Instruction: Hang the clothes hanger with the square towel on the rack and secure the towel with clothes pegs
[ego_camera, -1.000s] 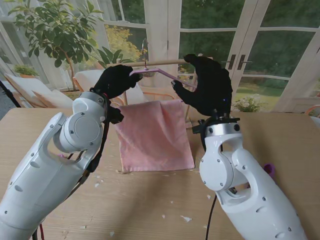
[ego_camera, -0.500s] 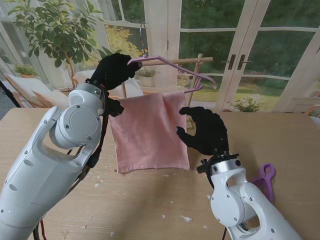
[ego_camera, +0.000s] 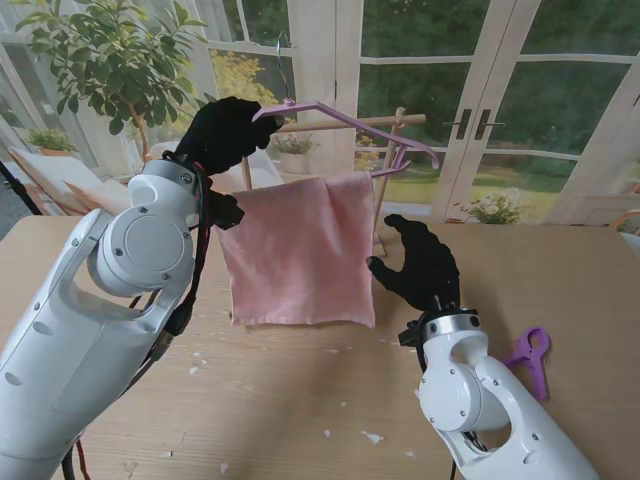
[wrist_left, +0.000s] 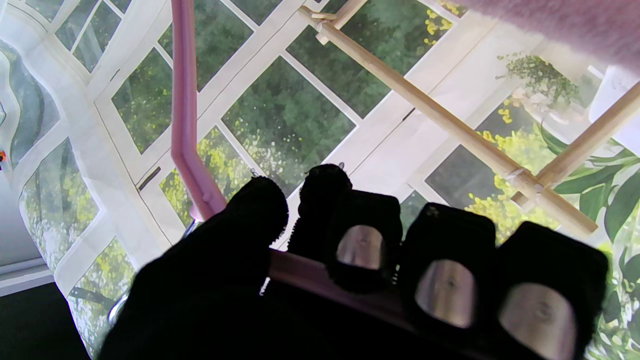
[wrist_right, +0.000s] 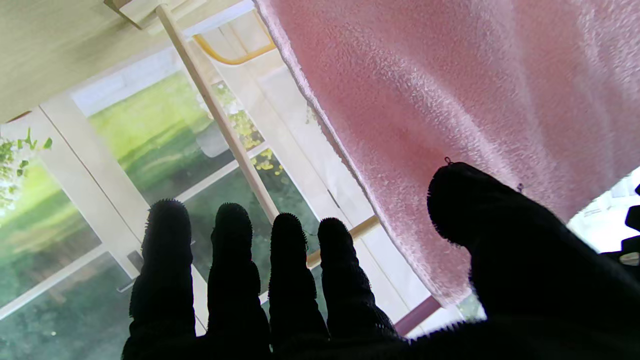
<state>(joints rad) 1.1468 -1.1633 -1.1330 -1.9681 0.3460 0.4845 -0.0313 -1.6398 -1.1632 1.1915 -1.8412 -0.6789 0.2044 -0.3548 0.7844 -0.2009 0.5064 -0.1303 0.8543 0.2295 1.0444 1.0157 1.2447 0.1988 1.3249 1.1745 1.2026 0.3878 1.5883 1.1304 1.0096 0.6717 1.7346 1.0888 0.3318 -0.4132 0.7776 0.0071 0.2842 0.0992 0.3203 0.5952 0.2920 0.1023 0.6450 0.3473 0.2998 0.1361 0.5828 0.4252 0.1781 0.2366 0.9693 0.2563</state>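
Left arm's stretched way up, left hand curled into a tight closed grip up high. Right hand sits lower, fingers spread, holding nothing, palm facing left.

Stand camera: set above the shoulders, facing down and forward over the table toward the backdrop. Left wrist camera: close behind curled fingers, facing the rack. Right wrist camera: close behind extended fingers, facing towel and rack. All share the rack.

Printed backdrop of a home sunroom: glazed French doors, potted plant, garden outside.
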